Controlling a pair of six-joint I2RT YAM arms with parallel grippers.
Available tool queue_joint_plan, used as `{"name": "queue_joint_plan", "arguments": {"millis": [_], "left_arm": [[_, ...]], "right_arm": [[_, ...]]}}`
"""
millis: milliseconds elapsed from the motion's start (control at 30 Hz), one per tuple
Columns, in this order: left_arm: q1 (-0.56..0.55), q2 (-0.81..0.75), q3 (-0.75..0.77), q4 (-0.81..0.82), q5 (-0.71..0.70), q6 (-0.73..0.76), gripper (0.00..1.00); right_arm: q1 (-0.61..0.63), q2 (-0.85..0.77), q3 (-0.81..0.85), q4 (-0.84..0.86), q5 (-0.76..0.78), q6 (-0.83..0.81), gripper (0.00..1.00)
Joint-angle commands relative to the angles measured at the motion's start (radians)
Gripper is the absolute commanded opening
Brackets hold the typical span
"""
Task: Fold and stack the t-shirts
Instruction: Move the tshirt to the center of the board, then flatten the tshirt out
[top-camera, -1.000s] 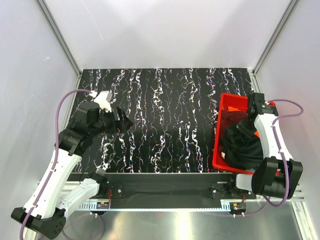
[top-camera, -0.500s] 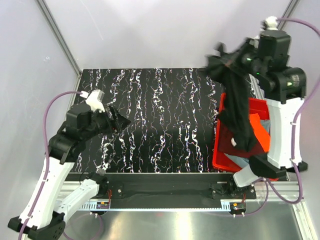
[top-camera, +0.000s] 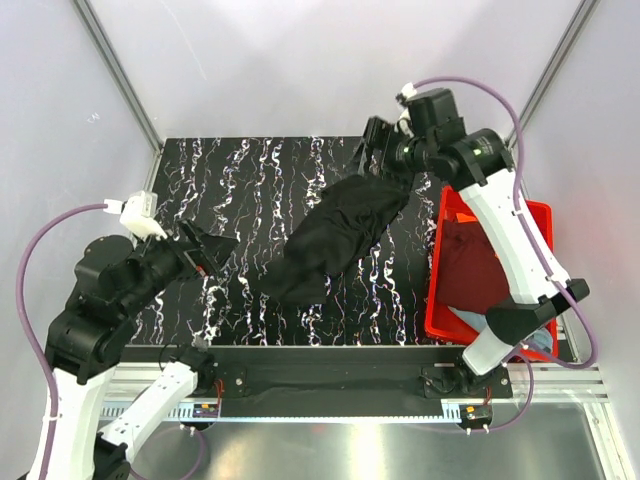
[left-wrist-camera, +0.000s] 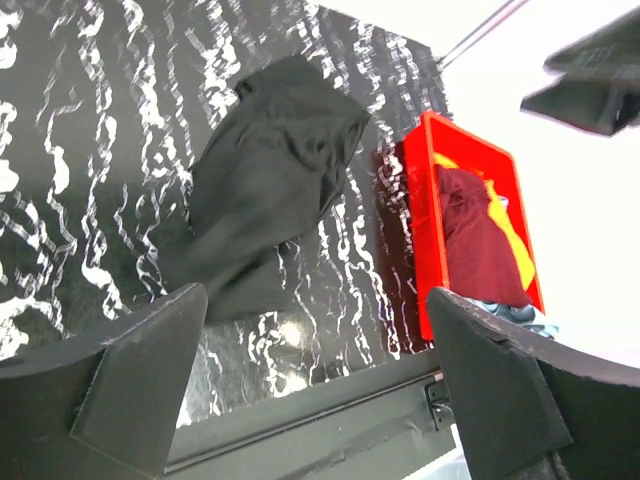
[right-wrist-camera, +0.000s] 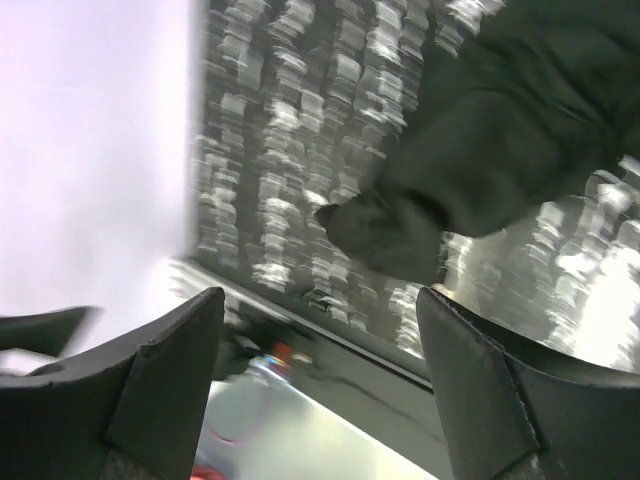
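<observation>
My right pincer (top-camera: 383, 150) is spread open and empty, hanging over the far end of the black shirt (top-camera: 335, 235). The shirt sprawls in a crumpled heap across the middle of the desk (top-camera: 250, 170), out of the bin (top-camera: 438, 270); whether it has fully settled I cannot tell. My left pincer (top-camera: 205, 245) is open too, off to the shirt's left and apart from it. I judge the task barely begun: nothing is folded and there is no stack. The maroon shirt (top-camera: 470, 265), orange shirt (left-wrist-camera: 512, 245) and grey-blue shirt (left-wrist-camera: 505, 312) lie in the bin. The black one needs flattening, then folding.
</observation>
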Motion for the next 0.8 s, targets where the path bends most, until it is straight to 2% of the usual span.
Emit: {"name": "queue_joint_plan", "arguments": {"millis": [0, 67, 100, 233, 267, 333, 400, 433, 500, 533, 633, 700, 767], "left_arm": [[0.003, 0.044, -0.019, -0.031, -0.052, -0.049, 0.99], [0.005, 0.101, -0.045, -0.016, -0.05, -0.069, 0.98], [0.005, 0.124, -0.053, -0.004, -0.044, -0.083, 0.97], [0.005, 0.288, -0.119, 0.148, -0.006, -0.112, 0.93], [0.005, 0.332, -0.12, 0.173, 0.008, -0.11, 0.93], [0.003, 0.475, -0.119, 0.244, 0.036, -0.09, 0.89], [0.002, 0.573, -0.111, 0.3, 0.011, -0.046, 0.89], [0.003, 0.663, -0.102, 0.306, 0.0, -0.026, 0.89], [0.003, 0.775, -0.044, 0.308, -0.035, 0.05, 0.9], [0.005, 0.879, -0.024, 0.303, -0.046, 0.072, 0.92], [0.02, 1.019, 0.056, 0.291, -0.061, 0.137, 0.93], [0.046, 1.119, 0.085, 0.306, -0.034, 0.155, 0.91], [0.061, 1.18, 0.099, 0.328, 0.0, 0.16, 0.84]], "right_arm": [[0.003, -0.025, -0.13, -0.141, 0.128, -0.13, 0.85], [0.002, -0.084, -0.256, -0.071, 0.15, -0.152, 0.83], [0.0, -0.106, -0.377, -0.036, 0.168, -0.15, 0.81], [-0.027, -0.152, -0.594, 0.162, 0.219, -0.091, 0.64], [-0.043, -0.143, -0.623, 0.254, 0.224, -0.08, 0.57], [-0.084, -0.094, -0.68, 0.38, 0.269, -0.026, 0.51], [-0.151, -0.048, -0.704, 0.471, 0.286, 0.006, 0.6], [-0.167, 0.01, -0.703, 0.548, 0.293, 0.026, 0.65], [-0.199, 0.088, -0.63, 0.58, 0.312, 0.022, 0.73], [-0.213, 0.178, -0.588, 0.569, 0.308, 0.011, 0.75], [-0.254, 0.362, -0.401, 0.511, 0.27, -0.015, 0.78], [-0.27, 0.44, -0.28, 0.496, 0.248, -0.05, 0.78], [-0.274, 0.522, -0.216, 0.482, 0.253, -0.061, 0.77]]}}
